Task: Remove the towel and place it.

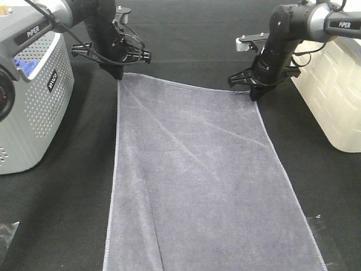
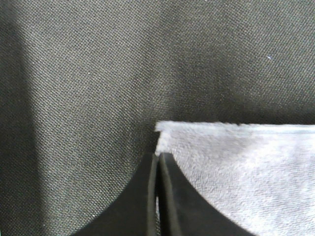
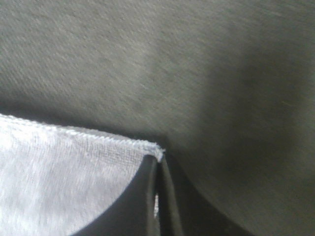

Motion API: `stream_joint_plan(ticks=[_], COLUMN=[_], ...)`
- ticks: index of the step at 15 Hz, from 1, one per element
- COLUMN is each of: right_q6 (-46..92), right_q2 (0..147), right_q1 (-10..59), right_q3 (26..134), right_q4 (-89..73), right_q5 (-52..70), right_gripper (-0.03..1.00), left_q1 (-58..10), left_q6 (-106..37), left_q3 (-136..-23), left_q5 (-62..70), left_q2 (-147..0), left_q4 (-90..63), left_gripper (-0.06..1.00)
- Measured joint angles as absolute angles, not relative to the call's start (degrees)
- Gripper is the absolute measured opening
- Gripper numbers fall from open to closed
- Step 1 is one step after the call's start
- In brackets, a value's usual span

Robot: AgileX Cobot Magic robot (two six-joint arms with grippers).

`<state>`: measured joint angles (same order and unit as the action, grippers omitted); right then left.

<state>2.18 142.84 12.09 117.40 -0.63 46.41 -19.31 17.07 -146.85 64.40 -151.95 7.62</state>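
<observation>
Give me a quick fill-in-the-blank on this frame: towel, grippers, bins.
1. The towel lies spread flat on the ____ cloth-covered table.
2. The left gripper and right gripper are each shut on a ____ of the towel.
3. The grey perforated basket stands to the ____ of the towel in the high view.

Missing words: black; corner; left

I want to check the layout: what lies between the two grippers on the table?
In the exterior high view, only the towel's far hem spans from the left gripper to the right gripper; each is shut on one corner. Nothing else lies there.
</observation>
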Motion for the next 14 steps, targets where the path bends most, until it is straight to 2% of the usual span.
stream_joint_plan(ticks=[6,14], right_q6=[2.2,2.2], right_q2=[139.4,139.1], right_q1=[12.1,12.1], right_q3=[117.7,120.0], right_q4=[0.0,0.9], right_q5=[45.3,32.8], right_gripper=[0.00,0.00], left_q1=[-19.3,-16.6], left_q6=[17.1,17.1], left_q3=[-146.8,-146.8], left_q5=[61.7,43.6], left_q2=[-151.9,-151.9], left_q4=[9.2,11.2], left_gripper=[0.00,0.00])
